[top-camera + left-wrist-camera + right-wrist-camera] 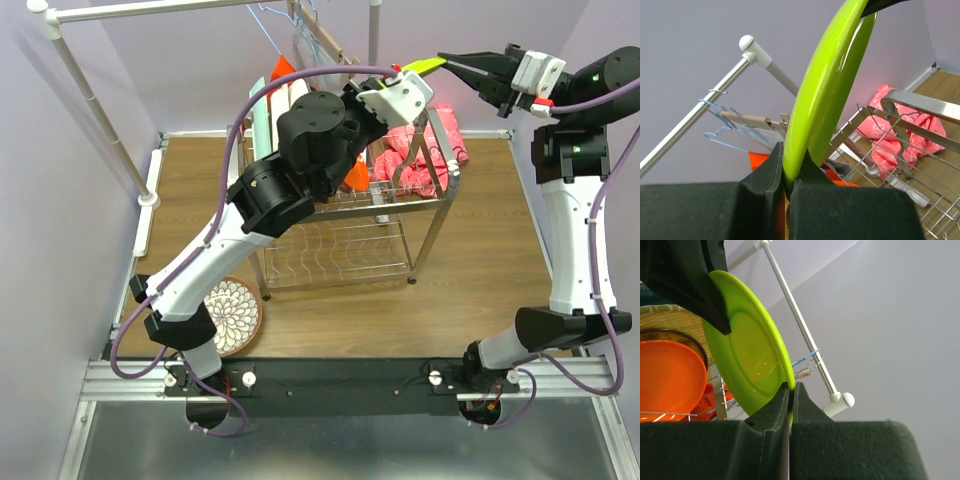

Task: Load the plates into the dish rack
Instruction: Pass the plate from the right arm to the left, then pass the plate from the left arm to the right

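1. Plainly, the dish rack [335, 255] is the biggest thing here. It stands mid-frame in the top view, its upper shelf largely hidden under the left arm. An orange plate [357, 175] stands upright in it, and a pink cloth [430, 150] lies beyond, toward the upper right.
2. The lime green plate [425, 67] is in the air near the top of that view, above the rack's far right corner, held on edge between the two arms. A floral plate [235, 315] waits on the table at lower left.
3. The left gripper [787, 170] has its jaws pinched tight on the plate's lower rim. The right gripper [790, 400] is likewise clamped on the rim at another point. I judge this a hand-over. To do it well, only one arm should let go, and only once the other's pinch is firm. The plate should then go down edge-first into a free slot beside the orange one, kept clear of the chrome top rail.
4. Smaller matters — the right wrist view alone shows the plate's broad face, with one of the left gripper's fingers [695, 285] lapping over its edge at upper left. The left wrist view shows the rack's wires and rail at lower right. Only the top view places the plate relative to the rack.
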You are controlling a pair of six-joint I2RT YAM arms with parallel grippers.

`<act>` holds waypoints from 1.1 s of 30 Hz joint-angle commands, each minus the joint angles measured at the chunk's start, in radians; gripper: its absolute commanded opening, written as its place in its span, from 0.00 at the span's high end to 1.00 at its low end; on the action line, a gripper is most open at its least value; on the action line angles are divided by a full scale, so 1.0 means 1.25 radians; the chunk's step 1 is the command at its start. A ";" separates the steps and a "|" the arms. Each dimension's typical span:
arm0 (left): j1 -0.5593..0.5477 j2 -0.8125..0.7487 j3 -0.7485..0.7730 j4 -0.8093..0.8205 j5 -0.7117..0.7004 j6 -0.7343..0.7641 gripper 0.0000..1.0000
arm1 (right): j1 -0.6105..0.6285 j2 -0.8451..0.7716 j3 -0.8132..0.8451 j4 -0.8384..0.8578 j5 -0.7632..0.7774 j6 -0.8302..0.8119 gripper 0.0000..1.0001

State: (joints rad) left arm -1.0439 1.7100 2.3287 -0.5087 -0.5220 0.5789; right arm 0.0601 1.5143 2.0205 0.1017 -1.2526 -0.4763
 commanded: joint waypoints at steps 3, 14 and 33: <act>-0.019 -0.023 -0.021 0.053 0.038 0.027 1.00 | 0.007 -0.036 -0.030 0.008 0.056 0.103 0.99; -0.019 -0.122 -0.196 0.334 -0.035 0.103 1.00 | 0.006 -0.097 -0.072 0.006 0.366 0.340 0.13; -0.031 -0.174 -0.545 1.070 -0.169 0.623 1.00 | 0.006 -0.105 -0.168 0.120 0.299 1.427 0.15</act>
State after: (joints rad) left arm -1.0634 1.5131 1.6901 0.5312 -0.6960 1.1503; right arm 0.0647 1.2930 1.8187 0.1371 -0.7830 0.7715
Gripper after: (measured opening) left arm 0.142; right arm 0.866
